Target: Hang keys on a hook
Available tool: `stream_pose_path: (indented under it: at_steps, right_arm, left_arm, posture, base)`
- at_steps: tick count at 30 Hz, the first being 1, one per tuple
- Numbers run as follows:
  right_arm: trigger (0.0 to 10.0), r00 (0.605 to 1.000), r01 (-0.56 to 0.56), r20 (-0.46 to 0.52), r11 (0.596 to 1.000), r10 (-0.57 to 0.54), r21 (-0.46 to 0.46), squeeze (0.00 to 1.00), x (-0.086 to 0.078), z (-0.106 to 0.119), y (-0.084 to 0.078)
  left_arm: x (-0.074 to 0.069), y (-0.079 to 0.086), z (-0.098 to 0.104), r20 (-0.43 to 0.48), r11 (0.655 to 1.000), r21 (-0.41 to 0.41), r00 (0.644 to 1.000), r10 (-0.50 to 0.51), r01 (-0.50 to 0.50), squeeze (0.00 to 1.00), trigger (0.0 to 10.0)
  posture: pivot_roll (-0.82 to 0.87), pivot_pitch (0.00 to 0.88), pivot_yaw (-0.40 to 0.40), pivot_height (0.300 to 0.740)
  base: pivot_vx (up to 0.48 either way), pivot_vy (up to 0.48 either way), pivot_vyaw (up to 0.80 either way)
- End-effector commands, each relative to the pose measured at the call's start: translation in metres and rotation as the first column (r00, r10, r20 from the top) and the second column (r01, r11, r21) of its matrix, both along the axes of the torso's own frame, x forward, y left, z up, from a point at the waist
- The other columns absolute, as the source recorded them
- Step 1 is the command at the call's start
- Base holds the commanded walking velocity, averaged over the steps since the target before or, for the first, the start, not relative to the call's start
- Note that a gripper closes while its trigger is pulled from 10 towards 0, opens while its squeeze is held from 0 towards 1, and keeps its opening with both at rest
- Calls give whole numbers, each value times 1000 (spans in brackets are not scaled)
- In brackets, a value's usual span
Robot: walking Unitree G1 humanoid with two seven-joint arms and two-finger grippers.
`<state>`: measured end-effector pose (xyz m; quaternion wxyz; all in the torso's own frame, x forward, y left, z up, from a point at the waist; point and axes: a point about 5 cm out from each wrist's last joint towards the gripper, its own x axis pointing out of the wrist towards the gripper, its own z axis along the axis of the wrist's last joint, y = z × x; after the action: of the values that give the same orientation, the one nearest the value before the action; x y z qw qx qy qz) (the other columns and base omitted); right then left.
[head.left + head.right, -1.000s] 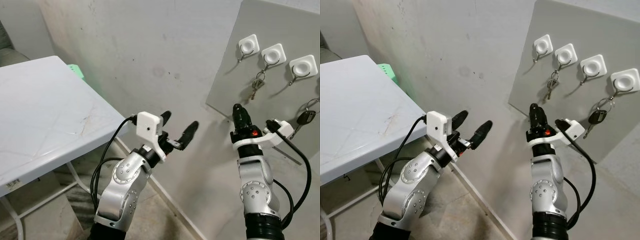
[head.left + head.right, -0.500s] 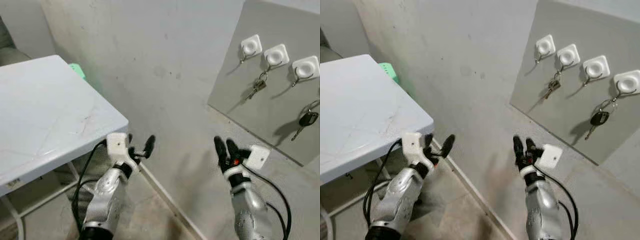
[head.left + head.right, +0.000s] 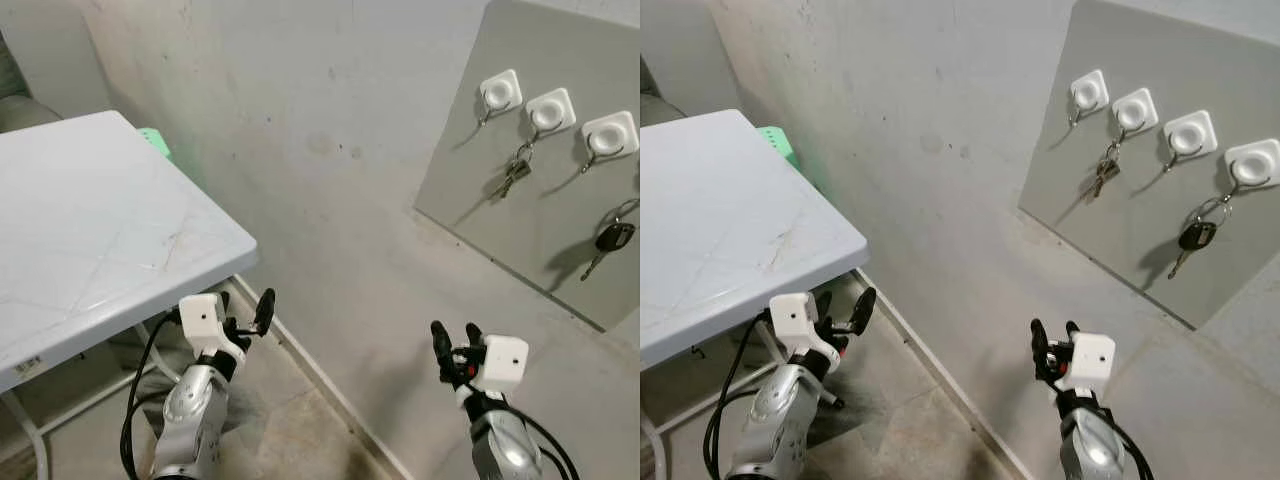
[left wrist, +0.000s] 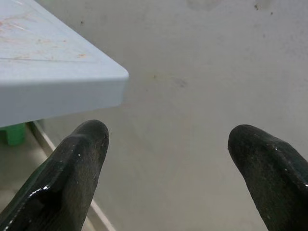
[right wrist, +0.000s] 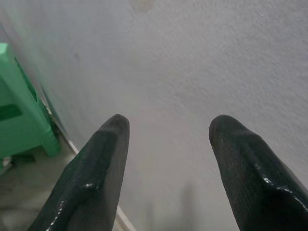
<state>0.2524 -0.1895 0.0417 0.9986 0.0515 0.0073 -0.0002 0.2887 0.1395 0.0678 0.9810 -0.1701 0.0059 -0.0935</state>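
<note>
A grey board [image 3: 1160, 250] leans on the wall at the right and carries several white hooks. A bunch of silver keys [image 3: 1104, 172] hangs from the second hook [image 3: 1130, 110]. A black car key [image 3: 1193, 236] hangs on a ring from the fourth hook [image 3: 1252, 163]. The first hook [image 3: 1087, 92] and third hook [image 3: 1188, 135] are bare. My left gripper [image 3: 245, 312] is low beside the table's corner, open and empty. My right gripper [image 3: 456, 345] is low, well below the board, open and empty, facing the wall [image 5: 192, 57].
A white table [image 3: 100, 230] stands at the left, its corner [image 4: 110, 79] close to my left gripper. A green stool [image 3: 155, 143] sits behind it against the wall. Bare concrete floor [image 3: 330, 430] runs between my arms along the wall's base.
Both arms have come down from chest height near the board to low positions. The keys on the board have not moved.
</note>
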Motion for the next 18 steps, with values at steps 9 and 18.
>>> stream_pose_path:
  at_steps: [9, 18]
  right_arm:
    - [10000, 996, -25, 85, 999, 27, -25, 0, -2, 20, 6]
    - [10000, 996, -43, 79, 995, 50, -92, 0, 4, 24, 5]
  left_arm:
    - [-6, 4, 10, 42, 999, -38, 998, -36, 38, 0, 10000]
    - [5, 9, 18, 46, 999, -24, 998, -33, 34, 0, 10000]
  posture:
    - [-18, 0, -35, 740]
    - [-18, 2, -29, 740]
  base:
    - [0, 0, 0]
    - [0, 0, 318]
